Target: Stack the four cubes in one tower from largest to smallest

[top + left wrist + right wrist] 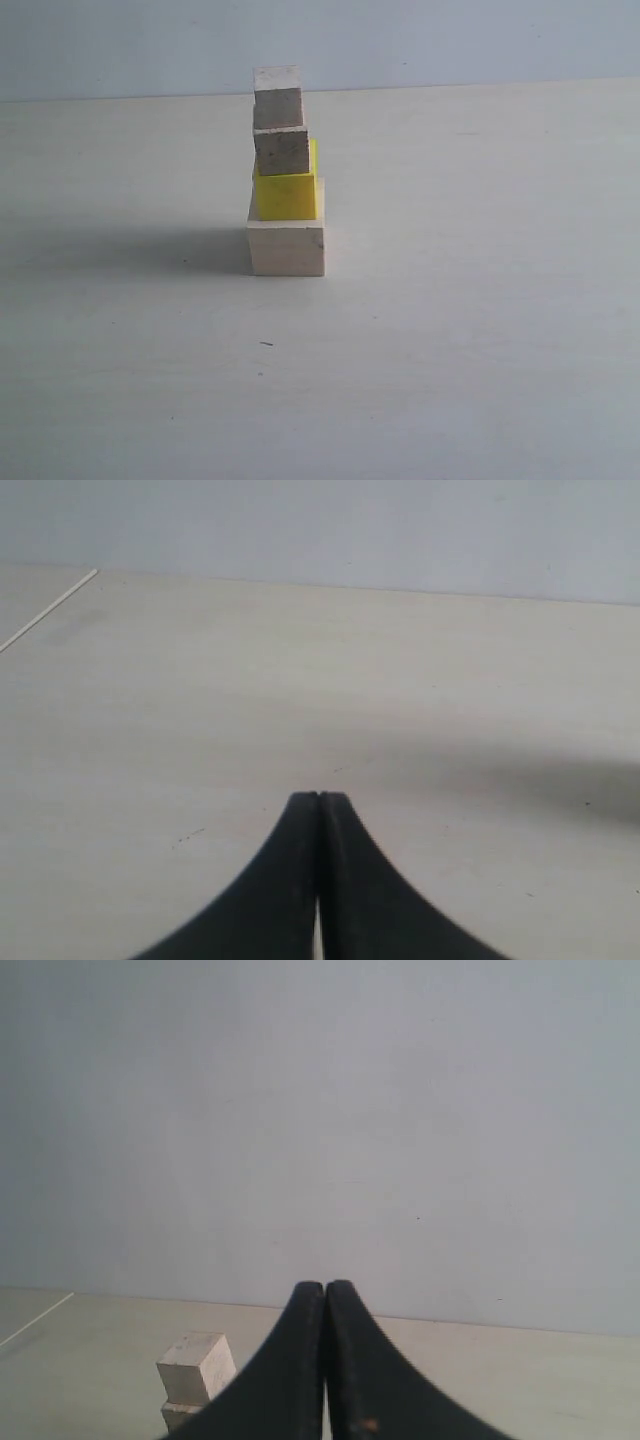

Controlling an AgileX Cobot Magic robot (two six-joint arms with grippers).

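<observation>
Squarely on the smooth pale table stands the tower: a large pale wooden cube at the base, a bright yellow cube on it, then a lower small greyish cube and a top small greyish cube, slightly askew, while the black left hand and right hand are each pressed together, pinching nothing.

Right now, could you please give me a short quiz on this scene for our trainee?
1. True or false: the yellow cube rests on the pale cube.
2. How many small cubes sit above the yellow one? A) one B) two C) three
3. Fill in: the left gripper and right gripper are both ____.
Key: 1 true; 2 B; 3 shut.
</observation>
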